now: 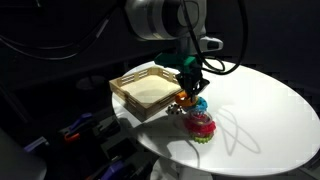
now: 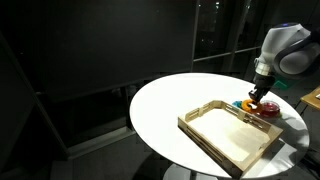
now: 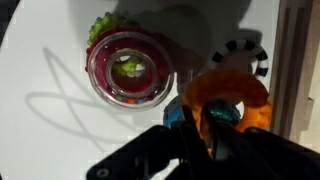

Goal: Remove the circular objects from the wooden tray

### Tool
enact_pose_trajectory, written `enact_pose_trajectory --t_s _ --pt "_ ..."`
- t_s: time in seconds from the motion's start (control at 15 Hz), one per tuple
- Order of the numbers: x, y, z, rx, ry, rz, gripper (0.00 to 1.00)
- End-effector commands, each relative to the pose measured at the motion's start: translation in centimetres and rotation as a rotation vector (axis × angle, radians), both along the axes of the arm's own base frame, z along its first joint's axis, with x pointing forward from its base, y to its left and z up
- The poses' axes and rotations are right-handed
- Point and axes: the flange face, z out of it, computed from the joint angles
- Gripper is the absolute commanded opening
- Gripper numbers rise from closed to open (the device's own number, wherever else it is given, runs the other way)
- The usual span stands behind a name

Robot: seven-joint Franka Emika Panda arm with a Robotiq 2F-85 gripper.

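The wooden tray (image 1: pixel 135 84) (image 2: pixel 205 132) stands on the round white table, and I see no ring in it. In the wrist view its edge (image 3: pixel 300 60) runs down the right side. The orange ring (image 3: pixel 228 92) (image 1: pixel 183 100) lies low over the table just outside the tray. My gripper (image 3: pixel 200 128) (image 1: pixel 190 88) (image 2: pixel 258 96) is above it, fingers starting to open at its centre hole. The black-and-white speckled ring (image 3: pixel 246 55) lies on the table beside the orange one, partly under it.
A pink-and-green ring (image 3: pixel 128 68) (image 1: pixel 201 126) lies on the table near the edge. A teal ring (image 3: pixel 174 115) (image 1: pixel 198 104) sits by the orange ring, mostly hidden under my fingers. The white table (image 1: pixel 270 110) extends beyond them.
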Motion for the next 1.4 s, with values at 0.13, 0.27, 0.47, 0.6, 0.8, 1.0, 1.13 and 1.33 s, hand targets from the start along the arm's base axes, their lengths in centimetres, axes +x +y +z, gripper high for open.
enact_pose_trajectory --t_s 0.13,0.27,0.47,0.6,0.8,1.0,1.13,1.33 --pt "0.5 0.0 -0.4 -0.021 0.036 -0.010 0.46" --pt "0.5 0.2 -0.1 -0.019 0.037 -0.005 0.62" --pt "0.6 0.5 0.7 -0.016 0.030 0.006 0.86" --pt "0.6 0.6 1.6 -0.018 0.026 0.022 0.99" --pt "0.4 1.3 3.4 0.007 0.029 0.044 1.00" --pt "0.1 2.5 5.4 0.049 0.043 0.084 1.00" --pt "-0.2 3.3 6.8 0.104 0.059 0.115 1.00" --pt "-0.7 4.1 8.7 0.180 0.096 0.148 1.00"
